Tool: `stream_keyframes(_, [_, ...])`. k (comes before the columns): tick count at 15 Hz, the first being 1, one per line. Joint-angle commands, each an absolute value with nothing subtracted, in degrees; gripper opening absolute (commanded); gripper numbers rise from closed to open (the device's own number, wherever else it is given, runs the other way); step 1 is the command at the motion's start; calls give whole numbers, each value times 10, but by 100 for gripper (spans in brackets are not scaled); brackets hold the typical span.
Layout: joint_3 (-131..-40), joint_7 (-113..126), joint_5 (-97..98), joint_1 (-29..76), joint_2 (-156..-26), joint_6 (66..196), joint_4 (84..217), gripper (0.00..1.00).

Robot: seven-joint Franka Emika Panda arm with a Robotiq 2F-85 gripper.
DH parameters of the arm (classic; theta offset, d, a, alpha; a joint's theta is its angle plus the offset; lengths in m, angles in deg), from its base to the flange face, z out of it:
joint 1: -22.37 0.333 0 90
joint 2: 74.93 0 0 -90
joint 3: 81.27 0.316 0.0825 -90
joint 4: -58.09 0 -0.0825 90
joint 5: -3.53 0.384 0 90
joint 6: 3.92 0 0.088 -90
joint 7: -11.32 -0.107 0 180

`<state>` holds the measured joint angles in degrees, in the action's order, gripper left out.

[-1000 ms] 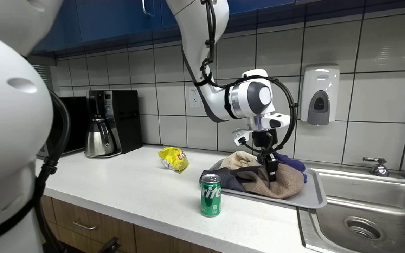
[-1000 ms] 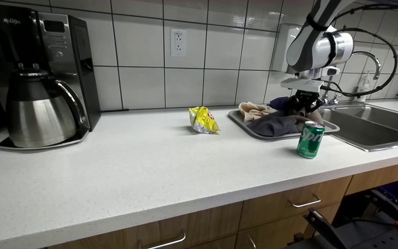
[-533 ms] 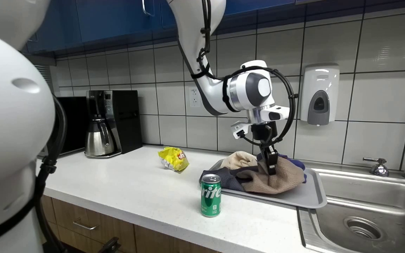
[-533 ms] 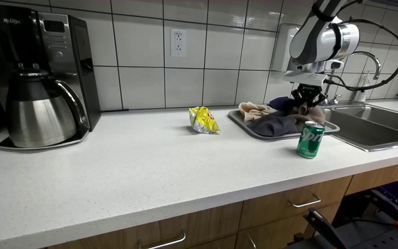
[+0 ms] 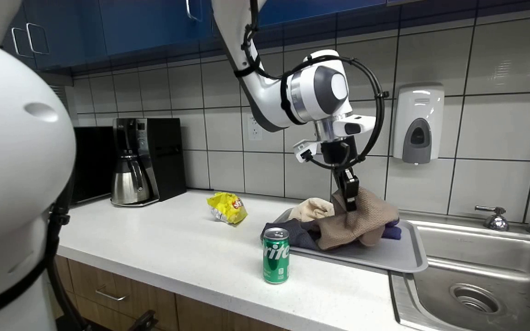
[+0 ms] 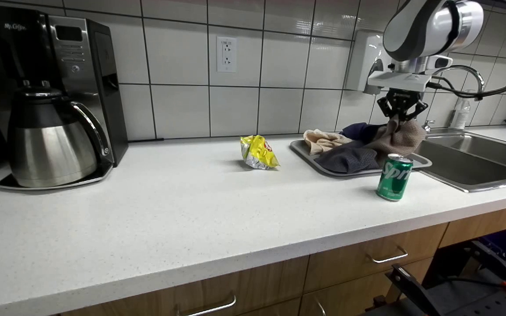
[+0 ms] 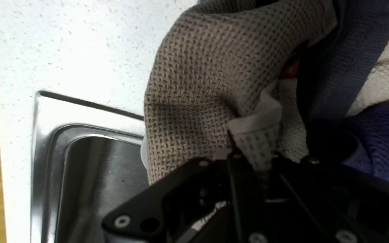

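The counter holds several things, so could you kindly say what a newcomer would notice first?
The brown towel would likely draw the eye first, pinched in the fingers over the gray tray. Then come the green Sprite can, upright in front of the tray, and the yellow bag between tray and coffee maker.

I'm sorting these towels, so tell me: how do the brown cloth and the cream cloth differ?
The gripper pinches the brown cloth, part of it raised; the cream cloth lies on the tray, clear of the gripper. The brown cloth is darker; the cream cloth is pale. Both are rumpled fabric.
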<state>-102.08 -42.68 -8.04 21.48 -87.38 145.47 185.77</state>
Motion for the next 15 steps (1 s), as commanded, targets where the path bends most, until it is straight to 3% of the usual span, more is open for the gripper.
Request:
stream_keyframes(1, [-1015,-468,-131,213,-788,1451,1917,1])
stream_keyframes(15, [-865,-503,-182,155,-592,1428,2018,1])
